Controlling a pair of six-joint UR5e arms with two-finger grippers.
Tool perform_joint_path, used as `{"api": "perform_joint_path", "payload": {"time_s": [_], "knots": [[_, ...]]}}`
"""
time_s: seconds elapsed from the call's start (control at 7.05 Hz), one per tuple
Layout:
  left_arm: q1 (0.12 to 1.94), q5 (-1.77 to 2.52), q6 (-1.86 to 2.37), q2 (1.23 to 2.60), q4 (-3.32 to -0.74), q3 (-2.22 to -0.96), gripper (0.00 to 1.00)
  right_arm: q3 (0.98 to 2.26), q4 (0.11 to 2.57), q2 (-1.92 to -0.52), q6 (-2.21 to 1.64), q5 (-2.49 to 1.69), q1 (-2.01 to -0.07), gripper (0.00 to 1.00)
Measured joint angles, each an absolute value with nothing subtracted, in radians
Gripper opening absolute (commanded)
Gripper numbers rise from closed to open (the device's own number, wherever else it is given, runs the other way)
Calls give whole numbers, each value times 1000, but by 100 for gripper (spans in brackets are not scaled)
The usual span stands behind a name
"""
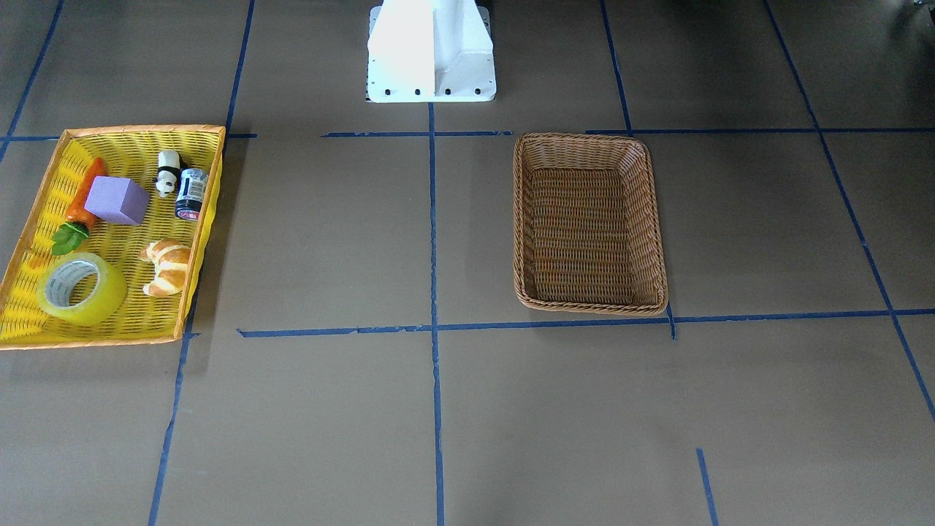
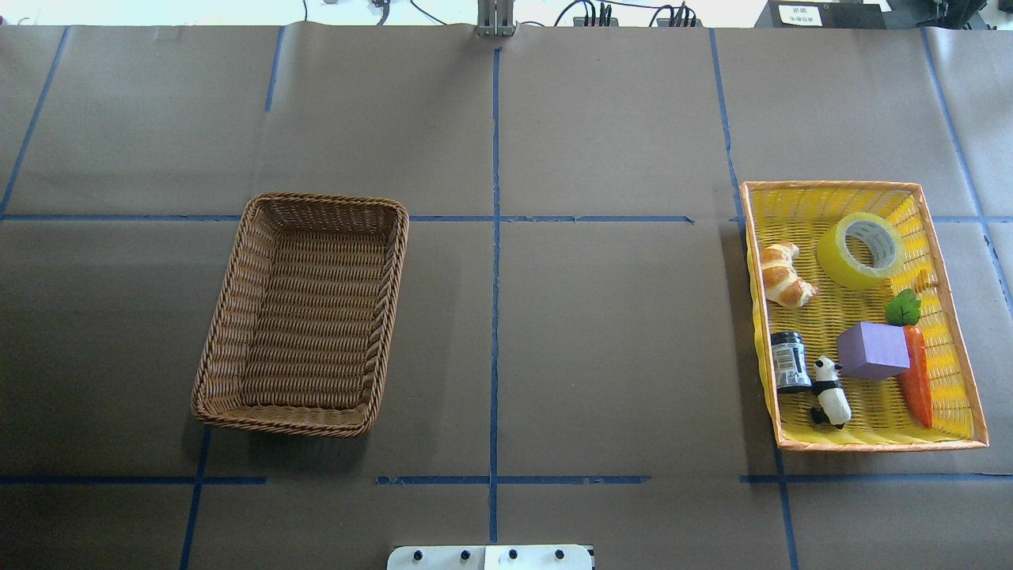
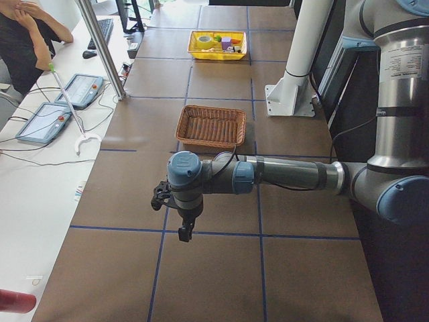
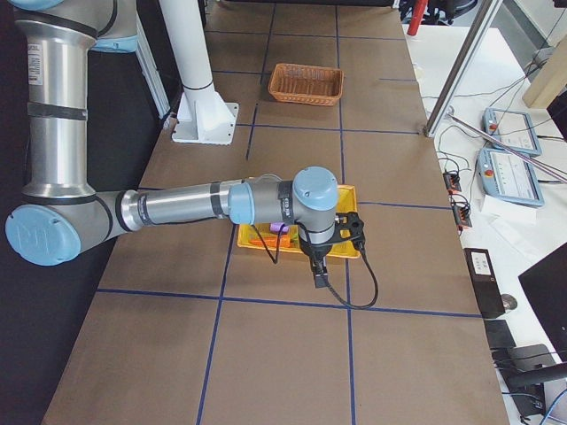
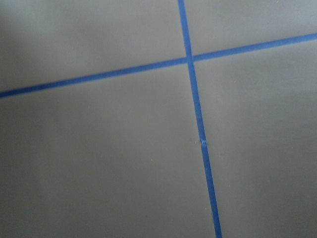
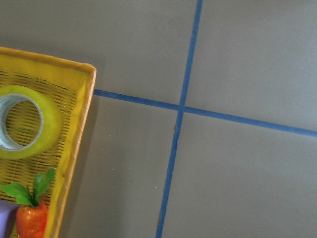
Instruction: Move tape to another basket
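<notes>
I count two containers on the counter (image 2: 601, 348): one brown wicker basket (image 2: 301, 313) in the half toward my left arm, holding nothing, and one yellow tray (image 2: 827, 186) in the half on my right arm's side. The two stand well apart. The single tape (image 2: 861, 249) lies tilted in the yellow tray, in the corner toward the counter's far edge, its pale core facing up. The tray holds six items in all. Besides the tape there is one croissant (image 2: 783, 275) just beside the roll, one carrot (image 2: 916, 380) along the outer wall, one purple block (image 2: 873, 351) touching the carrot, one panda figure (image 2: 829, 392) and one dark jar (image 2: 790, 362) lying side by side at the near end. The left fingers (image 3: 184, 232) hang above bare counter past the wicker basket, toward the left end; that wrist camera shows only two crossing blue lines (image 5: 198, 124). The right fingers (image 4: 318, 276) hang just beyond the tray toward the right end. Both appear only in the side views, so I cannot tell whether either pair is released or clenched.
</notes>
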State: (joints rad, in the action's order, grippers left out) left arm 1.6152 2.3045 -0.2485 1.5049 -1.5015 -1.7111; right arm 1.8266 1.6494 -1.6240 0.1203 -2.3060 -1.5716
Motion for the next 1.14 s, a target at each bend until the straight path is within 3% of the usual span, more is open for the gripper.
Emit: {"api": "perform_joint_path", "payload": {"time_s": [0.57, 1.14], "knots": [[1615, 2308, -253, 1506, -1525, -1713, 100, 1818, 1637, -1478, 122, -2305, -1368, 100], [1615, 2310, -252, 1506, -1546, -1710, 100, 1695, 1437, -1463, 89, -2306, -1272, 100]]}}
